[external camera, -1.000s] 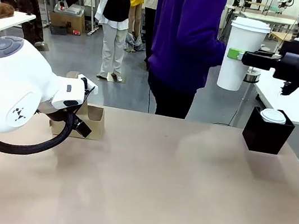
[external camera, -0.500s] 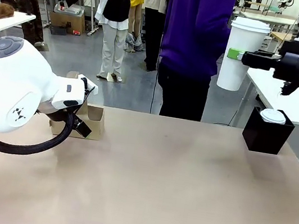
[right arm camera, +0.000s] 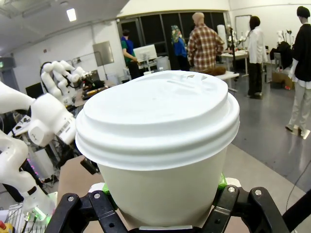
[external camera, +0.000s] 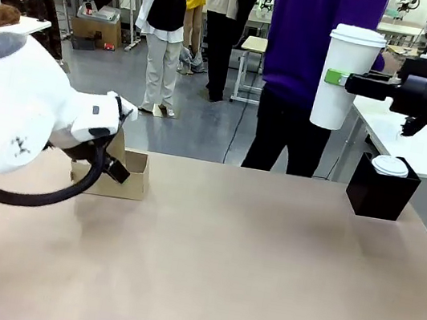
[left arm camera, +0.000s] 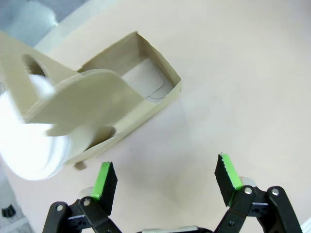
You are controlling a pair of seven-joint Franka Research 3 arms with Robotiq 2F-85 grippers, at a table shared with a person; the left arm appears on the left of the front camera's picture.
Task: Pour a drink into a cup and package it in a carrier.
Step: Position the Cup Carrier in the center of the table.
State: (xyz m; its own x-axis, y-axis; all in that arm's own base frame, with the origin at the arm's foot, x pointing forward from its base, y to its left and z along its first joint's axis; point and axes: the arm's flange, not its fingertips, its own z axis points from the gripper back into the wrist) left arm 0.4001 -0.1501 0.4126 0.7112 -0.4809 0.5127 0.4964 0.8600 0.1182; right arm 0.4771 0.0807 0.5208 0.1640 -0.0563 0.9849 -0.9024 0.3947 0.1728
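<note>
Change: my left tool, spread, has shifted beside the carrier; my right tool stays pinching the lidded cup, well apart from it. Packaging pending.

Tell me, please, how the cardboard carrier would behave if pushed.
It looks like thin cardboard, so the carrier is probably light and would slide on the smooth table. Its upright handle may flex if pushed. The white round thing at one end might make it pivot.
</note>
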